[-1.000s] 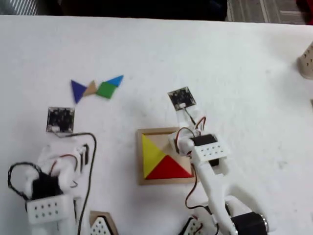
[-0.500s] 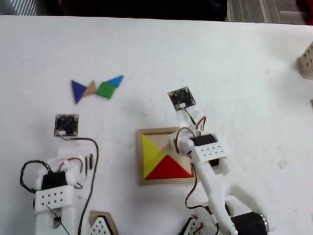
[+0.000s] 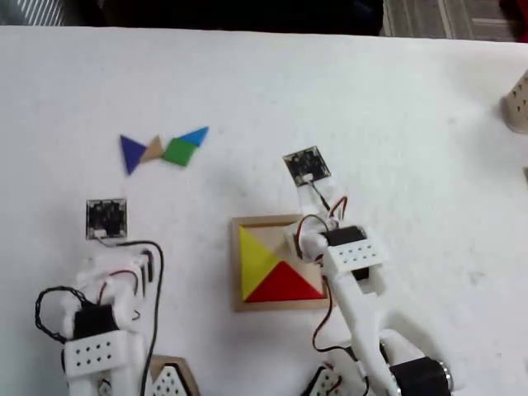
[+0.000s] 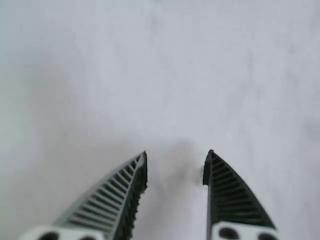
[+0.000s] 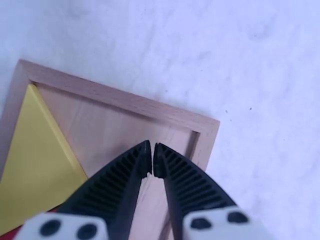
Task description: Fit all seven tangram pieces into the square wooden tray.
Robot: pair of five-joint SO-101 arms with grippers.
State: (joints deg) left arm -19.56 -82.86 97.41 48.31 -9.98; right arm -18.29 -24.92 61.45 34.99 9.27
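**Left wrist view.** The left fingers (image 4: 125,195) stand spread with a plain gap between the tips and nothing held. Only bare white bench (image 4: 160,60) lies under and ahead of them. No piece is within their span.

**Right wrist view.** The right fingers (image 5: 120,180) are pressed together, and no piece can be made out between them. Their tips hang over the bare wooden floor of the tray (image 5: 125,102), close inside one corner of its rim. The yellow triangle (image 5: 35,150) lies flat in the tray to one side of the tips, near them but apart.

**High view.** The tray sits directly beneath the right fingers. It holds the yellow triangle and a red triangle (image 3: 285,285), edge to edge, and the strip of floor on the fingers' side is open. Four loose pieces lie in a touching row: a dark blue triangle (image 3: 130,153), a tan piece (image 3: 153,150), a green square (image 3: 180,152) and a light blue triangle (image 3: 196,135). The row lies ahead of the left fingers and a little to their right, well apart from them. It is farther still from the right fingers.

**Finding.** The row's long axis runs across the bench, crosswise to the left arm's (image 3: 91,330) line of reach. The left arm is the nearer one and its fingers are ready spread, so the next pick-up likely falls to it. It would need a forward reach before any descent.
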